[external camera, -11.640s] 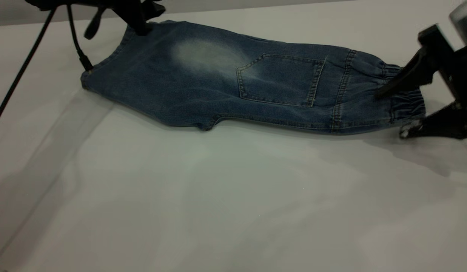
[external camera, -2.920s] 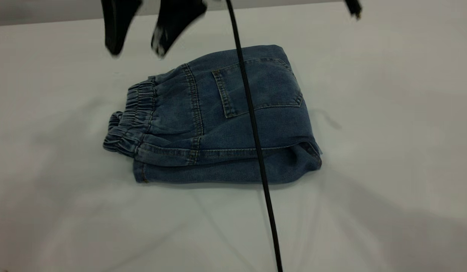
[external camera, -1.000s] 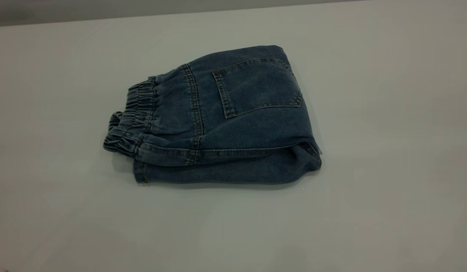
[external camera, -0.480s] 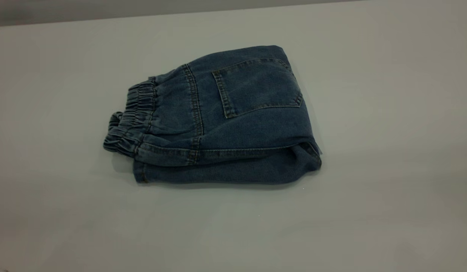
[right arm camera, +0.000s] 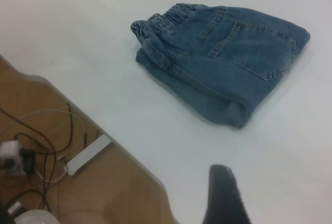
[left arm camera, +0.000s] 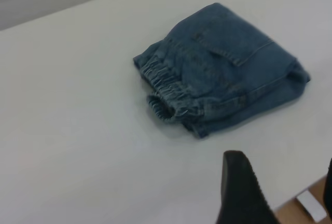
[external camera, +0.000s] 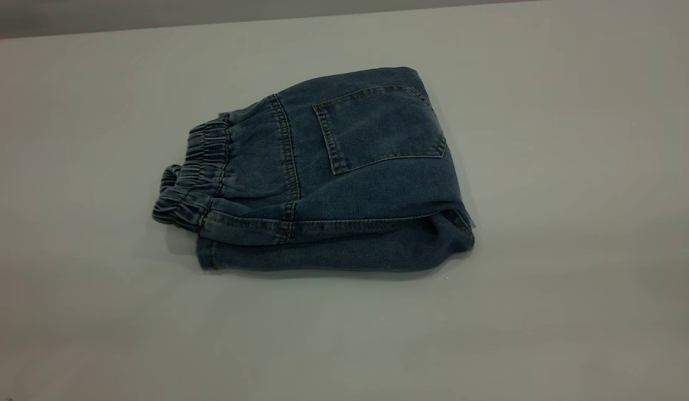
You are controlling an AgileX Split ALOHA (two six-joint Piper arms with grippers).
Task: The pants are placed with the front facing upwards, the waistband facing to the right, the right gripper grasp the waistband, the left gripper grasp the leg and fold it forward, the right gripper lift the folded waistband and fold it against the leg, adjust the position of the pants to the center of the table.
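Observation:
The blue denim pants lie folded in a compact bundle on the white table, patch pocket upward. The gathered waistband points to the left of the exterior view, on top of the leg layers. No arm appears in the exterior view. My left gripper is open and empty, hanging back near the table's edge, well clear of the pants. My right gripper shows only one black finger, spread wide, holding nothing and far from the pants and waistband.
Beyond the table edge in the right wrist view is a wooden floor with loose cables and a white strip. The left wrist view shows a bit of wooden floor past its table edge.
The long flat pants were folded waistband over leg; earlier a gripper and cable hung overhead. Both arms have left the exterior view; nothing has moved in the last second.

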